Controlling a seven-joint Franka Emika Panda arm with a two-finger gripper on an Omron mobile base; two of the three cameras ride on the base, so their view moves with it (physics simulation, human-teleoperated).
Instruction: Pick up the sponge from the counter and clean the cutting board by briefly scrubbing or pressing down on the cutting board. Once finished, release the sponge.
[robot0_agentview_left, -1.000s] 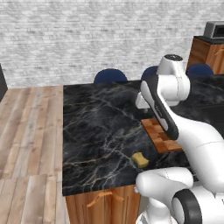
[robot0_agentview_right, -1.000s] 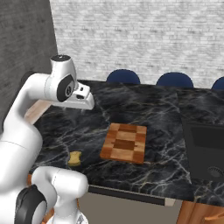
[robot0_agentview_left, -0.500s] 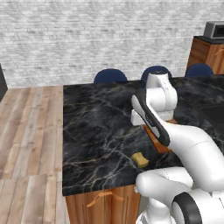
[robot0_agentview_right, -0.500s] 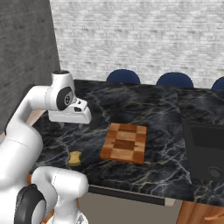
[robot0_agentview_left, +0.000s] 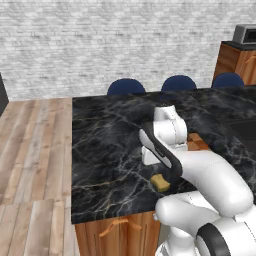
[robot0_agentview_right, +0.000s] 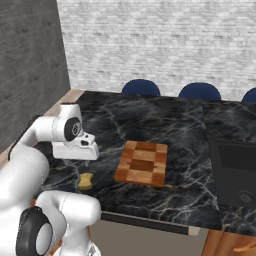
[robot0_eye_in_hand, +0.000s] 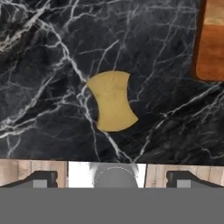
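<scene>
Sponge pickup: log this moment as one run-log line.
phase: approach | gripper: open, above sponge, no contact | sponge: on counter, beside cutting board | board: untouched

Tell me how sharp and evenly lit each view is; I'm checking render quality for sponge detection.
Hand view: sponge crisp, flat light, no glare on the counter. Left base view: softer, sponge slightly blurred under the arm. Right base view: cutting board clear, evenly lit.

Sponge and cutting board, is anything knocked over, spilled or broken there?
Nothing stands out. The sponge lies flat and whole on the counter, apart from the cutting board, which lies flat and looks clean. The open tool hangs above the sponge, not touching it.
</scene>
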